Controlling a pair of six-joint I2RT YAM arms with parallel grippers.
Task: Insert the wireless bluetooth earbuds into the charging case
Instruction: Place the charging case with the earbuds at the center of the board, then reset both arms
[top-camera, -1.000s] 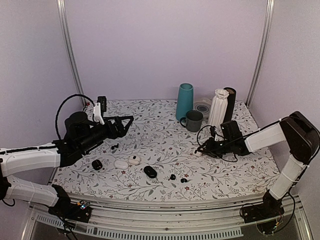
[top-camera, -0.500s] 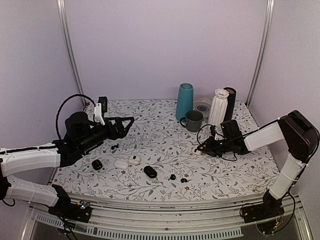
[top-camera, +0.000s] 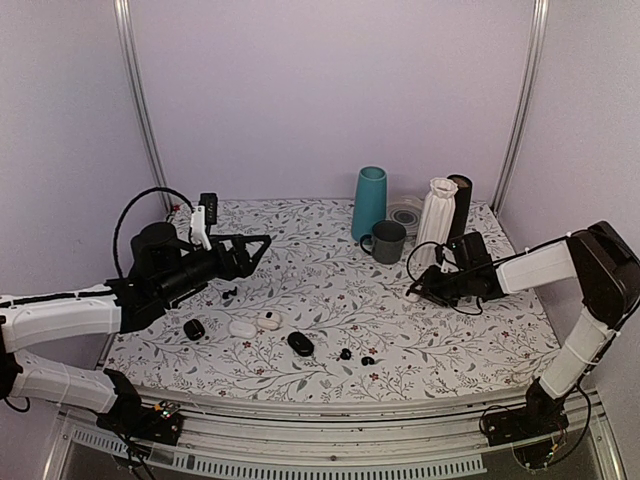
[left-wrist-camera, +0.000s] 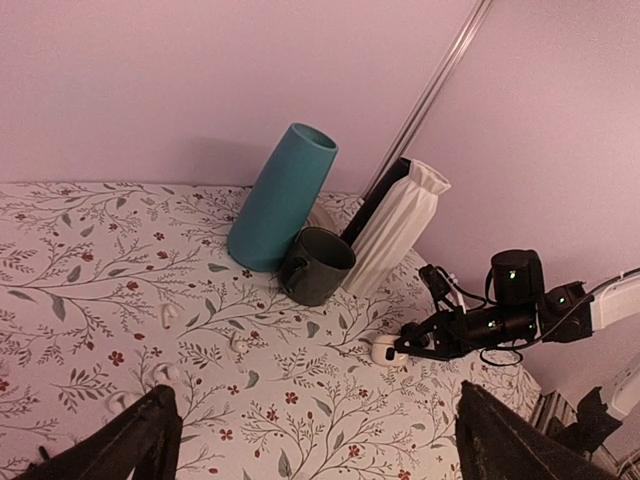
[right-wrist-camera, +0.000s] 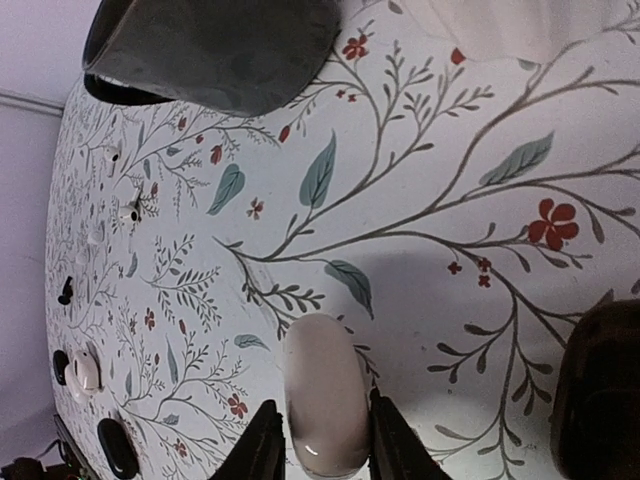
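Site: robot lab test booth | evidence: plain lilac walls (top-camera: 330, 90); aluminium corner posts (top-camera: 138, 100); arm bases (top-camera: 140, 418) bolted along metal rail (top-camera: 330, 428); floral-cloth table (top-camera: 330, 290)

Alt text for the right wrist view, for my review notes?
The right end effector straddles a white pebble-shaped case lying on the floral tablecloth, fingertips close on either side. A grey mug sits at the top edge.
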